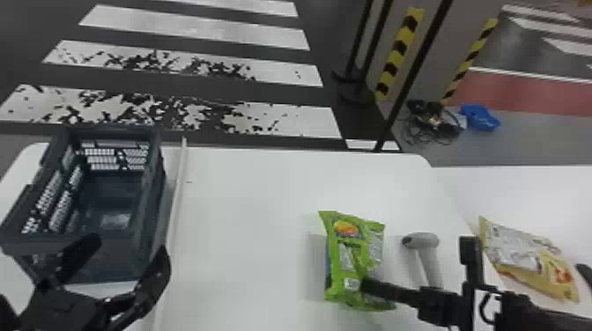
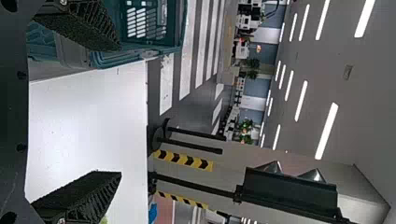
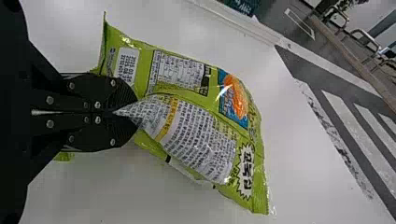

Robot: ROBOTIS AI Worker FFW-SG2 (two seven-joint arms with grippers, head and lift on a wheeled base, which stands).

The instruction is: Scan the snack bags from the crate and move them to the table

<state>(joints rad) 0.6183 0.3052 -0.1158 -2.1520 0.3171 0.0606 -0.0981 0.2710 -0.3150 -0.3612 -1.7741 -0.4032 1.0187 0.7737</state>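
Note:
In the head view my right gripper (image 1: 370,288) is at the lower end of the green snack bag (image 1: 352,264), over the table (image 1: 246,211). The right wrist view has the right gripper (image 3: 133,112) shut on a pinched fold of the green bag (image 3: 191,130). Near the front of the dark crate (image 1: 152,211) my left gripper (image 1: 121,259) stands open, its fingers wide apart; nothing lies between the left gripper (image 2: 116,112) fingertips in the left wrist view. A grey scanner (image 1: 425,251) rests just right of the green bag.
A yellow snack bag (image 1: 528,259) lies at the far right, beyond the scanner and behind the right arm. A thin pale strip (image 1: 176,198) runs along the table beside the crate's right side. Dark poles (image 1: 409,75) stand behind the table.

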